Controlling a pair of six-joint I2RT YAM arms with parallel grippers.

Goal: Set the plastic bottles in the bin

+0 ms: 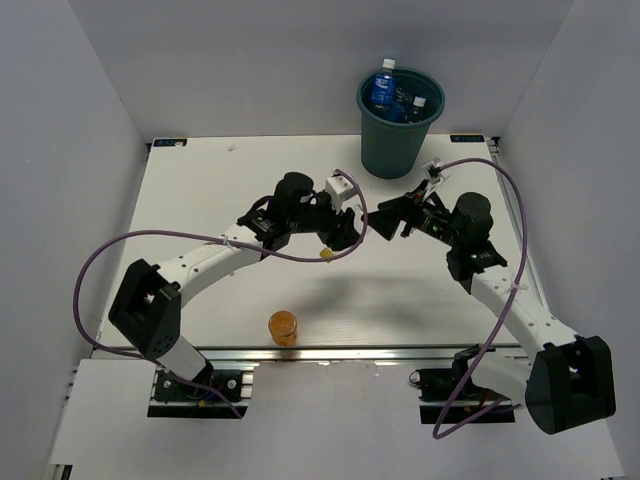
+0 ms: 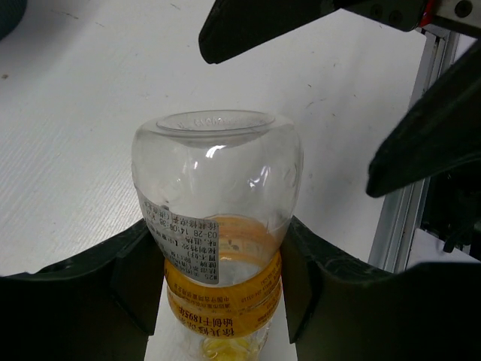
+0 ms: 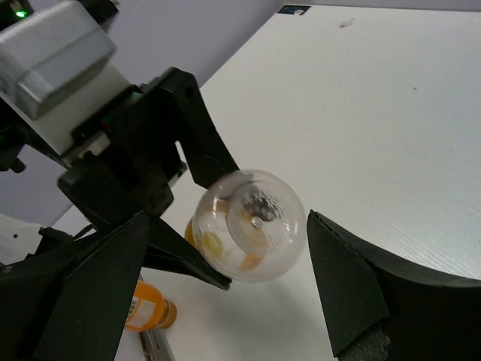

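Observation:
My left gripper (image 1: 343, 234) (image 2: 222, 280) is shut on a clear bottle with an orange-yellow end (image 2: 218, 218), held above the table's middle; its yellow end shows in the top view (image 1: 326, 255). My right gripper (image 1: 392, 216) (image 3: 227, 218) is open, its jaws standing either side of that bottle's clear base (image 3: 252, 226) without touching it. An orange bottle (image 1: 283, 327) (image 3: 146, 307) lies near the table's front edge. The dark teal bin (image 1: 398, 140) stands at the back, with blue-labelled bottles (image 1: 383, 90) inside it.
A metal rail (image 2: 402, 210) runs along the table's edge. Purple cables (image 1: 200, 240) loop over both arms. White walls enclose the table on three sides.

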